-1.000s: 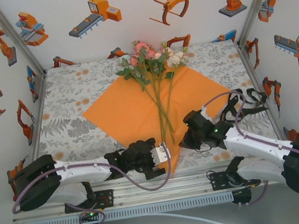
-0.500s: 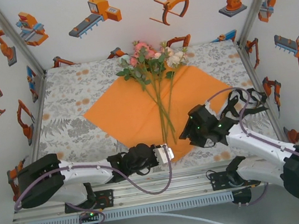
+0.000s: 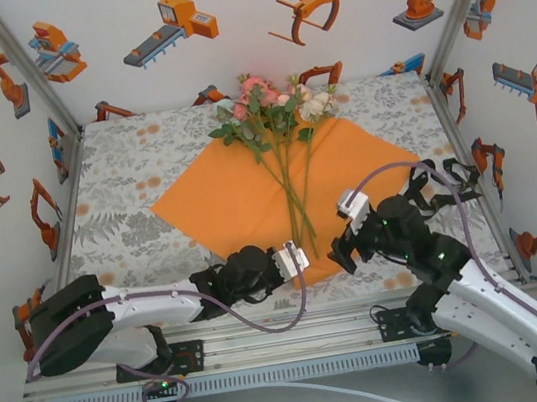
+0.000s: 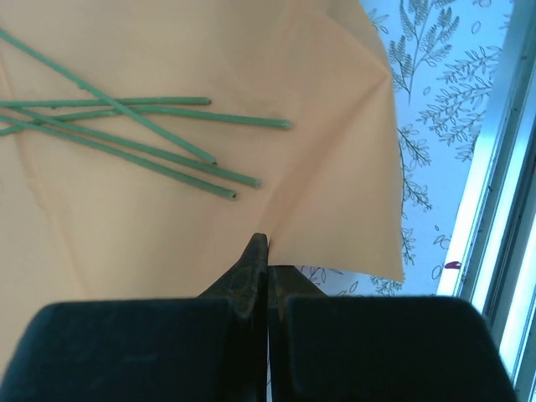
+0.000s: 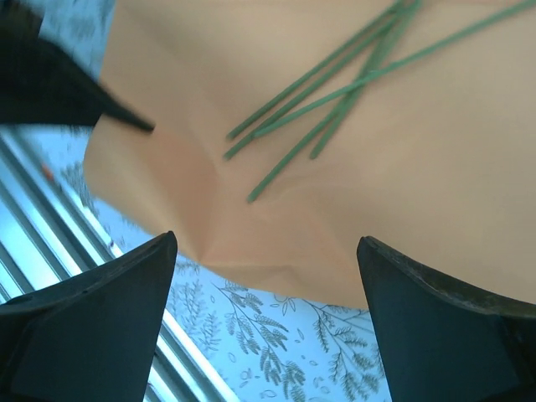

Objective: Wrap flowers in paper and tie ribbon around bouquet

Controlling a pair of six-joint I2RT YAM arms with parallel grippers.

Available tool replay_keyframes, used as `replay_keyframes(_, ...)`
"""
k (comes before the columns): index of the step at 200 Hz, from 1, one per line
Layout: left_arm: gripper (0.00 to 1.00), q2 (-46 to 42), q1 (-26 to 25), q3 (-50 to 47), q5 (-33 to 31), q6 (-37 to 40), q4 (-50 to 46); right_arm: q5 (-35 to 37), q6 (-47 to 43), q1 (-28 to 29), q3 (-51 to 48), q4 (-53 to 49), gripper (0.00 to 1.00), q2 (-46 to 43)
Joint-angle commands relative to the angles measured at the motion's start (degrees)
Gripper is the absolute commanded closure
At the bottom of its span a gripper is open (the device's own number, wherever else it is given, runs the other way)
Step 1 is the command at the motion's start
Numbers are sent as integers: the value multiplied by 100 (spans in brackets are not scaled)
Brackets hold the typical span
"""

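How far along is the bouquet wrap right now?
Done: the pink, peach and cream flowers lie on the flat bright orange paper sheet. In hand: the left gripper has its jaws shut on the sheet's near edge; the right gripper hangs open beside it. Left: wrapping the sheet around the stems, then the ribbon tie.

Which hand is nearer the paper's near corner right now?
Left. The left hand is shut on the paper at its edge, right by that corner. The right hand hangs open above the corner, slightly to its right, apart from the sheet.
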Motion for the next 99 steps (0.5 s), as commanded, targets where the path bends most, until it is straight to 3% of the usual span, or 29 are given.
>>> replay_keyframes(1,100,-386,166,14,117,-486,227,-537,-1248,321,-337,765,20,27)
replay_keyframes(44,100,-758,604,-157,332,-1201,419,901,-2688,1345,-624,1047,19,425)
replay_keyframes(65,100,-699,645,-187,376,-1305,513,1811,-3097,1512,-997,2177,19,597)
replay_keyframes(99,100,-757,734,-196,435,-1381,401,2138,-3440,1536,-1413,3597,21,1137)
